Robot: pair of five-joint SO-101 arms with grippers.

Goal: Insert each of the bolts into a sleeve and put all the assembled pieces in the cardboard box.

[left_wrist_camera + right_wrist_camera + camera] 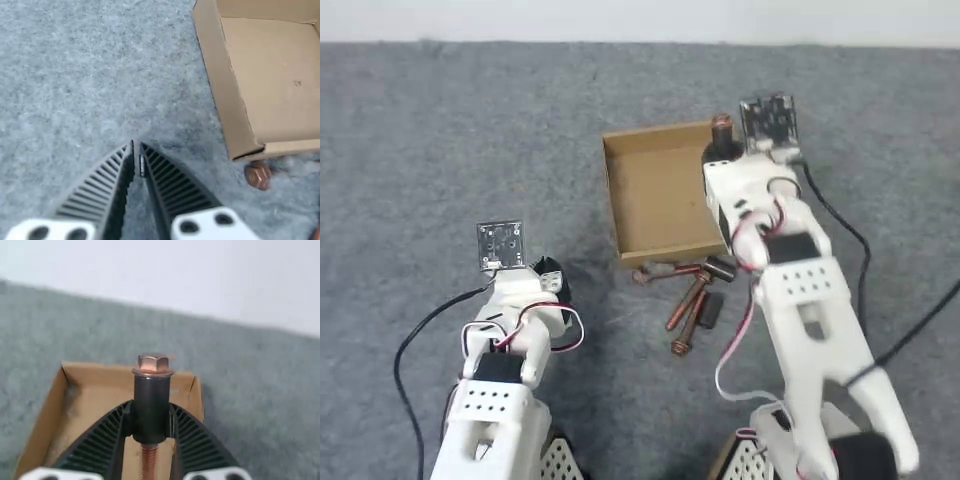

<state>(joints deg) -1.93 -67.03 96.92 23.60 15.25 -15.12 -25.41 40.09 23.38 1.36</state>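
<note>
Your right gripper (149,412) is clamped on a black sleeve (149,400) with a copper bolt (153,364) through it. The bolt's head sits just past the fingertips, and the piece is held over the box (47,412).

Your left gripper (136,150) has its jaws together with nothing between them. It is over the carpet (75,75) near a box corner.

Some loose bolts (685,300) and a loose sleeve (711,308) lie just beside the box.

The right gripper (723,155) sits at the far right rim of the box (612,190), bearing a sleeved bolt (722,128). Loose bolts (688,300) and sleeves (711,307) lie just beside the box's near wall. The left gripper (549,276) is well left of it.
</note>
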